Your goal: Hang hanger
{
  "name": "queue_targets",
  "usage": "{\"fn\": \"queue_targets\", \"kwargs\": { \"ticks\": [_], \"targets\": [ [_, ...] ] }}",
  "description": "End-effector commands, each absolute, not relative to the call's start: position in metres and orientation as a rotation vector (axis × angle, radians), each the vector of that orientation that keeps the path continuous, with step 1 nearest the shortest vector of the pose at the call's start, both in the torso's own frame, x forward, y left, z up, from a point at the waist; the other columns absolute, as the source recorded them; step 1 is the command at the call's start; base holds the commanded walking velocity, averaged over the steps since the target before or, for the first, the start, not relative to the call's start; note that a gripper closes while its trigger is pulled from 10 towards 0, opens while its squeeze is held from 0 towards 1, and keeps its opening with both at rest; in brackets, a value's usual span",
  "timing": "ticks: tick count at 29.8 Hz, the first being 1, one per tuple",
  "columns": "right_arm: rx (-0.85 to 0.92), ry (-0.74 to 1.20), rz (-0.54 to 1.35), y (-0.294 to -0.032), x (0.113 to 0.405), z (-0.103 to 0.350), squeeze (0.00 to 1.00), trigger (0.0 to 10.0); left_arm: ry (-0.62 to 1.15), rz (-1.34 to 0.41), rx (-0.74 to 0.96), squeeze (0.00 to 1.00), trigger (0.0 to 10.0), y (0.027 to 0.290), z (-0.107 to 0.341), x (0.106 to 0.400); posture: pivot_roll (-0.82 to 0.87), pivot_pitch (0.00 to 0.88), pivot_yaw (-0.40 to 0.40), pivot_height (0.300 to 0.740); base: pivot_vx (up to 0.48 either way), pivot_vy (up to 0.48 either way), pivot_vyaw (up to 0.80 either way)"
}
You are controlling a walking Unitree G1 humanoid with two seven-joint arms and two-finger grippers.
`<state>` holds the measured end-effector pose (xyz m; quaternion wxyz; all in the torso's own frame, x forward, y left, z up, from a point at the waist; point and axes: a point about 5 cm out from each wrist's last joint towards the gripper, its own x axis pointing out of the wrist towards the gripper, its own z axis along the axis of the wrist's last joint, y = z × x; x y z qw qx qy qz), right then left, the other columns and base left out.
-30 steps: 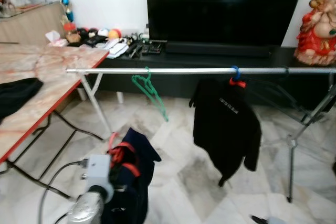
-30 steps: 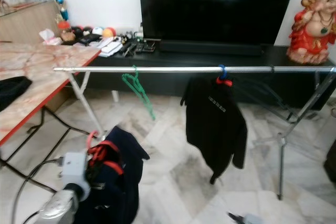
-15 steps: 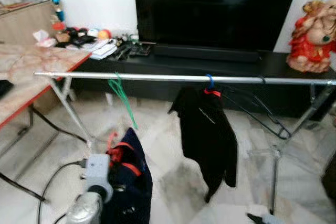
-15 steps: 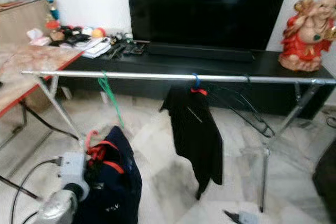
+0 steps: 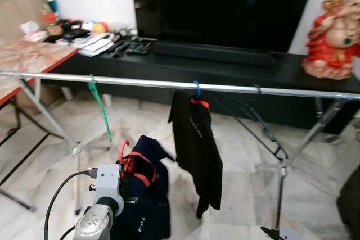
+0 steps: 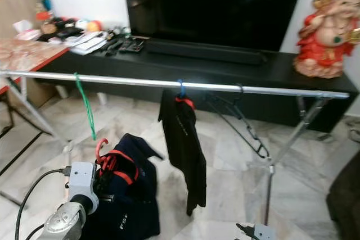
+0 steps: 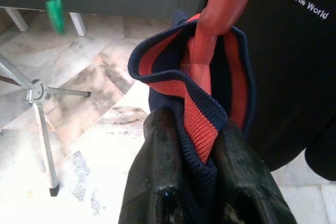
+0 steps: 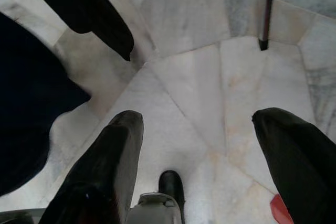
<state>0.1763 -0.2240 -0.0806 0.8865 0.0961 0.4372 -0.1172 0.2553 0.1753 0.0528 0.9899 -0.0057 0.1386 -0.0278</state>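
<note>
My left gripper (image 7: 197, 145) is shut on the red-striped collar of a navy garment (image 5: 149, 206) that hangs on a red hanger (image 7: 220, 3). I hold it low, below and in front of the silver rail (image 5: 140, 82). The red hook (image 5: 121, 149) points up under the rail. On the rail hang a green hanger (image 5: 100, 105), a black shirt (image 5: 194, 150) on a blue hook (image 5: 197, 89), and an empty black hanger (image 5: 253, 116). My right gripper (image 8: 195, 119) is open, low over the marble floor.
A black TV stand (image 5: 236, 66) with a large TV runs behind the rail, with a red figurine (image 5: 334, 32) at its right end. A marble-topped table (image 5: 28, 54) stands at the left. The rack's legs (image 5: 284, 161) spread over the floor at both ends.
The camera has swung right, so the rail, table and clothes have slid left in view. My left gripper keeps its hold on the navy garment; the right arm still hangs low.
</note>
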Motion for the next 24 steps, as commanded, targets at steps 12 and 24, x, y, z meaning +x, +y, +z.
{"fn": "queue_targets", "kwargs": {
  "ticks": [12, 24],
  "targets": [
    [0.197, 0.927, -0.236, -0.228, 0.174, -0.081, 0.0, 10.0, 0.208, -0.02, -0.043, 0.0, 10.0, 0.181, 0.064, 0.259, 0.0, 0.0, 0.024, 0.74, 0.11, 0.0, 0.0],
    [0.212, 0.938, -0.212, -0.23, 0.169, -0.082, 0.0, 10.0, 0.206, -0.024, -0.051, 0.0, 10.0, 0.182, 0.064, 0.259, 0.0, 0.0, 0.024, 0.74, 0.46, 0.0, 0.0]
  ]
}}
